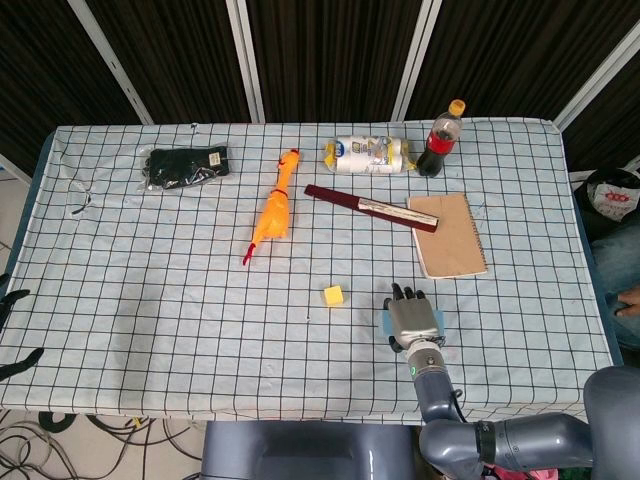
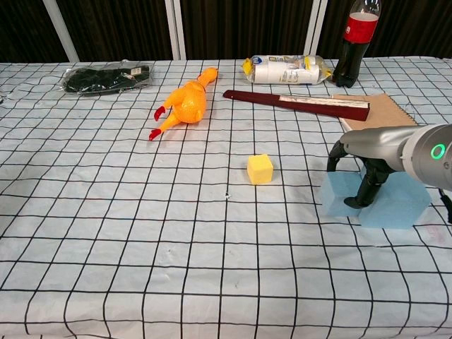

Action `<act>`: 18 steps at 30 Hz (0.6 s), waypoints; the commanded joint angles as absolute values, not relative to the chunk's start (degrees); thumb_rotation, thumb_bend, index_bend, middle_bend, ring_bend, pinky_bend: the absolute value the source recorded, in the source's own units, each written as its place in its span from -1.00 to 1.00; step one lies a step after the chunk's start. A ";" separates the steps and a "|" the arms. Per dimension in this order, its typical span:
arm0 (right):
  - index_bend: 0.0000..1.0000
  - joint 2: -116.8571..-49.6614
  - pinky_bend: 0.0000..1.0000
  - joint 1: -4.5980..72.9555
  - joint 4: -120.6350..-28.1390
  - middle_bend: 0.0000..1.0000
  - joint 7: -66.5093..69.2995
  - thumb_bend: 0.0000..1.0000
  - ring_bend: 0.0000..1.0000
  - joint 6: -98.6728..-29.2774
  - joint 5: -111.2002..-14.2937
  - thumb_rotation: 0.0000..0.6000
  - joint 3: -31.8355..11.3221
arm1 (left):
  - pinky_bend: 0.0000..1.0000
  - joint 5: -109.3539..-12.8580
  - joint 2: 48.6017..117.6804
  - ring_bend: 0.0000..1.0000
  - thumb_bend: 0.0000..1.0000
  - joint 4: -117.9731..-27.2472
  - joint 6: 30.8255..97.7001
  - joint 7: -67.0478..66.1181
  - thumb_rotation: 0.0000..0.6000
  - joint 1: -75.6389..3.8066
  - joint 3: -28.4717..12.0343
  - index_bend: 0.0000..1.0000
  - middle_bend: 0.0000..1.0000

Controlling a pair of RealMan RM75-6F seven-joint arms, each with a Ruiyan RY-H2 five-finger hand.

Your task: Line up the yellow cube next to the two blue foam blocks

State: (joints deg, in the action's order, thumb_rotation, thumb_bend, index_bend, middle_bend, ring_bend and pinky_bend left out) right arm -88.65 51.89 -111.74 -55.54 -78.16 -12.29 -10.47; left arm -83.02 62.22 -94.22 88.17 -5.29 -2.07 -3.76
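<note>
Fingers (image 2: 367, 189) of right hand (image 2: 378, 152) curl down over blue foam blocks (image 2: 395, 205), tips touching foam; whether they grip it cannot be told. Yellow cube (image 2: 260, 169) sits alone on checked tablecloth (image 2: 141, 233), apart from blocks, on their left. Farther back: rubber chicken (image 2: 185, 102), dark red folded fan, brown notebook (image 1: 448, 234), cola bottle (image 2: 352, 39), black pouch (image 2: 106, 76). Left hand at far left edge of head view.
</note>
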 commanded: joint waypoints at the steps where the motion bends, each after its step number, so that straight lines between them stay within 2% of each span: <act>1: -0.40 -88.63 -0.80 51.92 -111.87 -1.00 -55.64 -0.35 -0.90 -78.29 -12.28 1.00 -10.44 | -1.00 -83.01 62.23 -1.00 -0.93 -94.22 88.17 -5.30 1.00 -2.06 -3.76 -0.54 -0.88; 12: -0.39 -88.90 -0.80 51.96 -112.60 -1.00 -55.65 -0.35 -0.90 -78.89 -12.32 1.00 -10.48 | -1.00 -83.04 62.17 -1.00 -0.93 -94.29 88.13 -5.25 1.00 -2.05 -3.71 -0.54 -0.89; 18: -0.68 -89.17 -0.80 52.11 -112.42 -1.00 -55.71 -0.35 -0.90 -78.79 -12.08 1.00 -10.66 | -1.00 -83.03 62.16 -1.00 -0.93 -94.31 88.12 -5.28 1.00 -2.05 -3.71 -0.54 -0.89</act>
State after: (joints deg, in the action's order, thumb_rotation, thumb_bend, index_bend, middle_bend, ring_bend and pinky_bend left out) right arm -89.16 52.10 -112.43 -55.71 -78.80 -12.09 -10.65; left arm -83.02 62.16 -94.31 88.12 -5.28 -2.05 -3.71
